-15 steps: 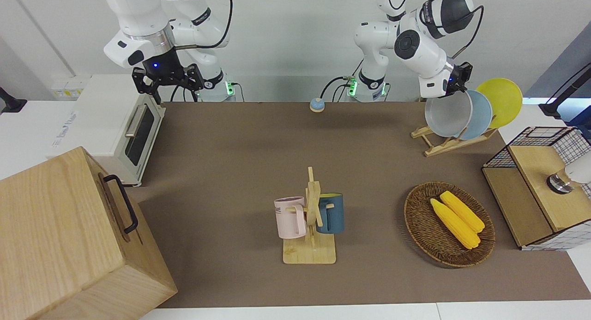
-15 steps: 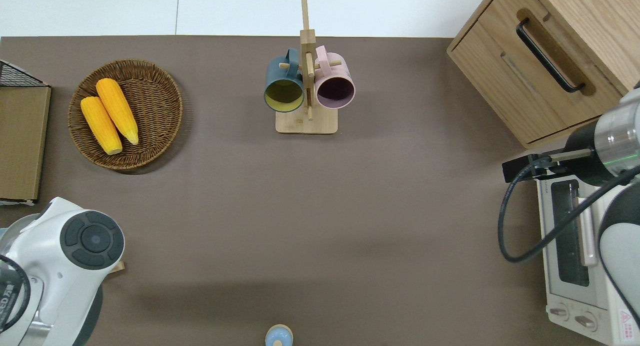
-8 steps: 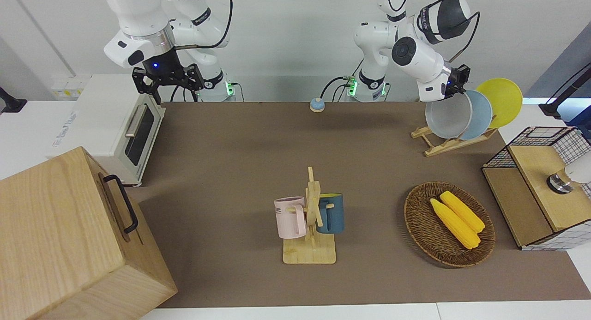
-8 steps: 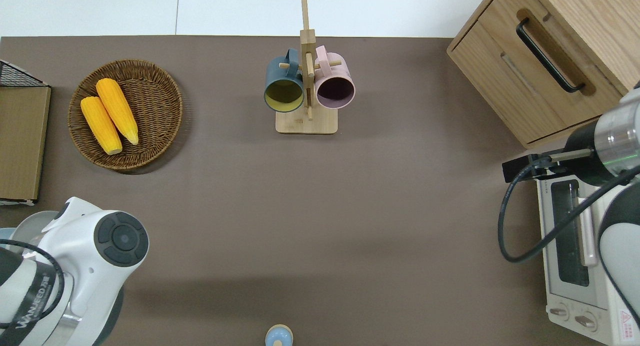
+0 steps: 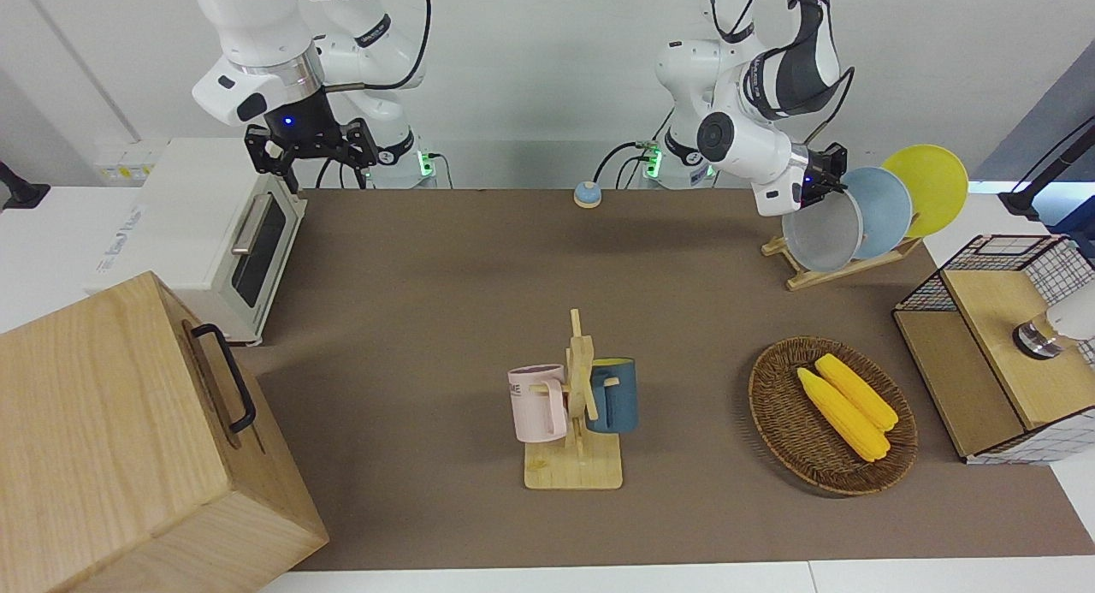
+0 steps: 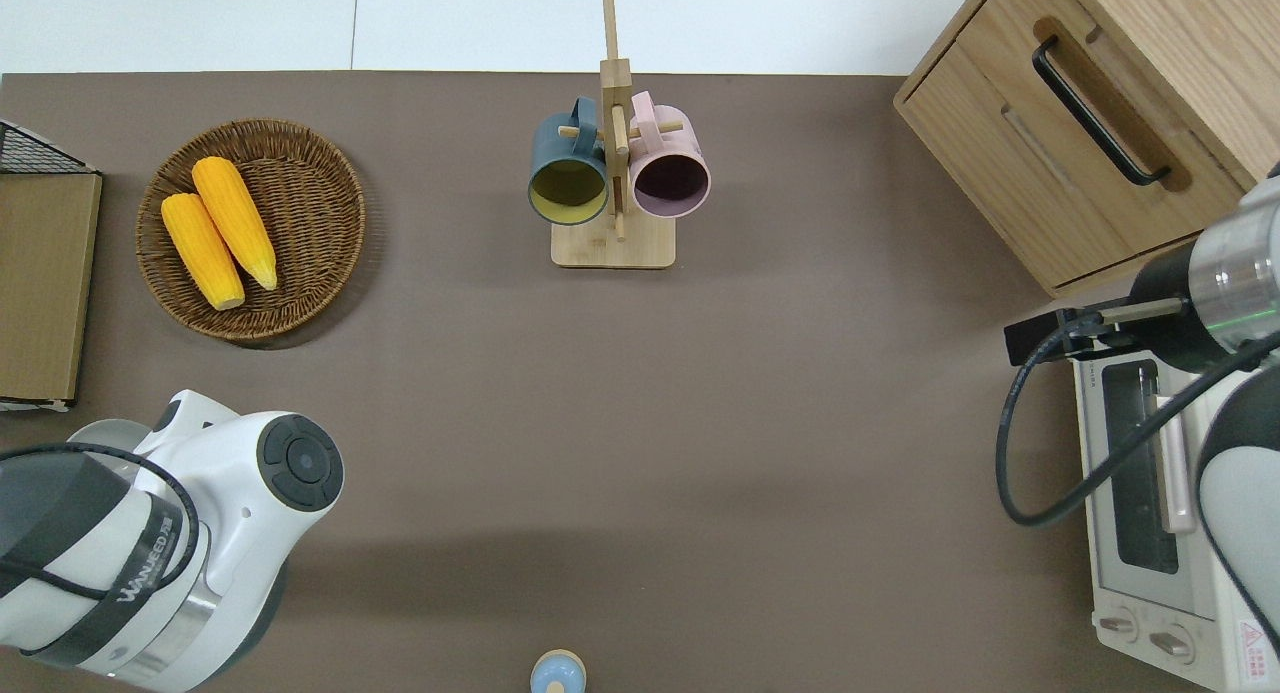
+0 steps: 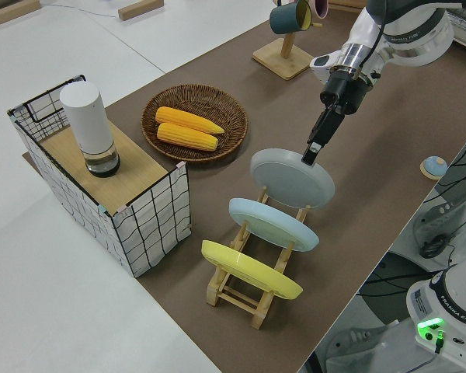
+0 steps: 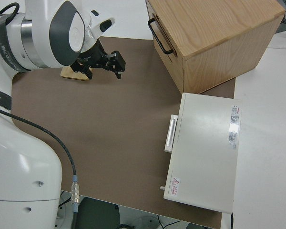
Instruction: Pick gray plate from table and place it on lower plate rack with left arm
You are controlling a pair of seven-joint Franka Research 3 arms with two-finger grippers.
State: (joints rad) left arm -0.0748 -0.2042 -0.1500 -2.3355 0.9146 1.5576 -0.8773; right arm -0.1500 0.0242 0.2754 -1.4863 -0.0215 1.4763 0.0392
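Gray plate (image 7: 293, 178) pinched at rim by left gripper (image 7: 311, 150), over rack (image 7: 251, 299); brown table (image 5: 428, 319).

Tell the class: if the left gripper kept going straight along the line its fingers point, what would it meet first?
The left gripper already pinches the gray plate at its rim. Straight on lies that plate's face, then probably the lower plate rack; depth is unclear.
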